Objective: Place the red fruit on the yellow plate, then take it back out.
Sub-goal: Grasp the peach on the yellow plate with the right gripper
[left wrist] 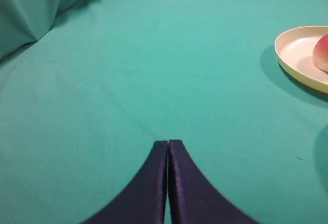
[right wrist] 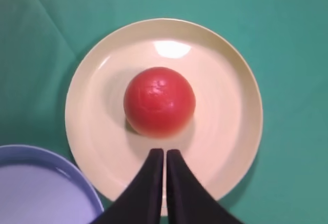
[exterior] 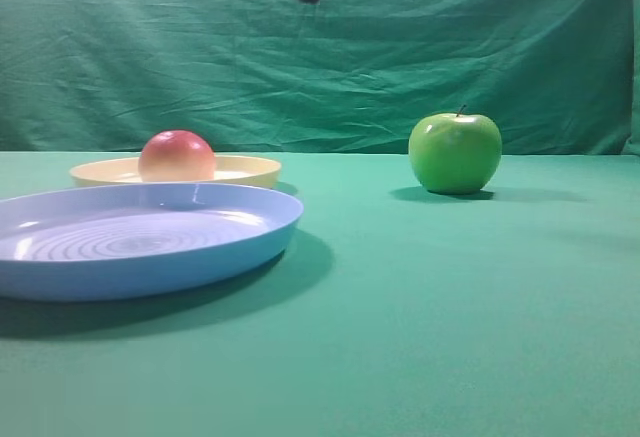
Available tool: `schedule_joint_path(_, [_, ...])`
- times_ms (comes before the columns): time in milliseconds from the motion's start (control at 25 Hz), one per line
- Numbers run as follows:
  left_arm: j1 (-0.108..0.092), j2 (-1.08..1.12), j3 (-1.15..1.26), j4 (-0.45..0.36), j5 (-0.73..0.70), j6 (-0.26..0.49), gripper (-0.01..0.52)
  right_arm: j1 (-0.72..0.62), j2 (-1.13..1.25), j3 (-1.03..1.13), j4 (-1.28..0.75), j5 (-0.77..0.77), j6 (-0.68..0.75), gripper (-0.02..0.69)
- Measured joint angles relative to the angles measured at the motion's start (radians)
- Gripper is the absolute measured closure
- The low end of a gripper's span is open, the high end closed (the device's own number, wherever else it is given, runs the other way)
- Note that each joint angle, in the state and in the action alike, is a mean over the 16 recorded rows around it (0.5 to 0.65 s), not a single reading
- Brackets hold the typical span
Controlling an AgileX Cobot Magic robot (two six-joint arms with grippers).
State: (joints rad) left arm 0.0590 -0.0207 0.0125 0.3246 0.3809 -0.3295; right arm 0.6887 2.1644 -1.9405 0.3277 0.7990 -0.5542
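The red fruit (right wrist: 159,101) sits loose near the middle of the yellow plate (right wrist: 225,75), with the right gripper (right wrist: 164,153) hanging high and off to the right of it, its two dark fingers pressed tip to tip and holding nothing, their tips just at the fruit's six o'clock in the right wrist view. The left gripper (left wrist: 167,143) is likewise closed flat on itself and empty over bare green cloth (left wrist: 154,70), the plate well off at its two o'clock. From the front, the blue ringed plate (exterior: 240,242) lies just before the yellow one, and the green apple (exterior: 455,152) stands well apart at three o'clock.
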Motion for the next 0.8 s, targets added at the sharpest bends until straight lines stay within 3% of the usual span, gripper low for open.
schedule_joint_path(520, [0.000,0.000,0.000,0.000,0.000,0.000,0.514,0.044,0.150,-0.060,0.041,-0.190,-0.013,0.102])
schedule_joint_path(640, [0.000,0.000,0.000,0.000,0.000,0.000,0.514,0.049,0.174,-0.062,0.045,-0.217,-0.015,0.039])
schedule_joint_path(800, [0.000,0.000,0.000,0.000,0.000,0.000,0.514,0.054,0.208,-0.064,0.048,-0.240,-0.015,0.021])
